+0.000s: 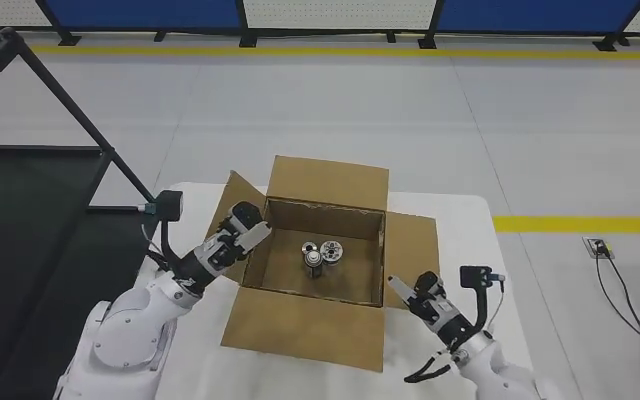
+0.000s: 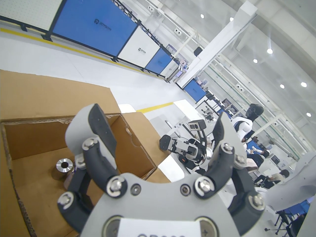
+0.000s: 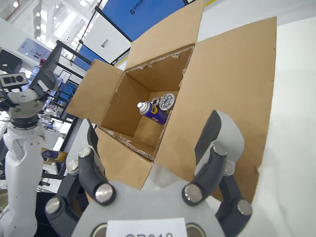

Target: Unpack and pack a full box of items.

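Cardboard box [image 1: 328,180] stands open on the white desk [image 1: 452,212], a blue spray can [image 3: 153,113] and round metal parts [image 3: 167,101] inside, left jaws spread empty at its left wall, right jaws spread empty by its right flap.

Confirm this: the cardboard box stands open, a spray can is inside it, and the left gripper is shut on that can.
Not right. The left gripper is open and holds nothing, as the left wrist view shows. The rest stands: the cardboard box is open and the spray can is inside it.
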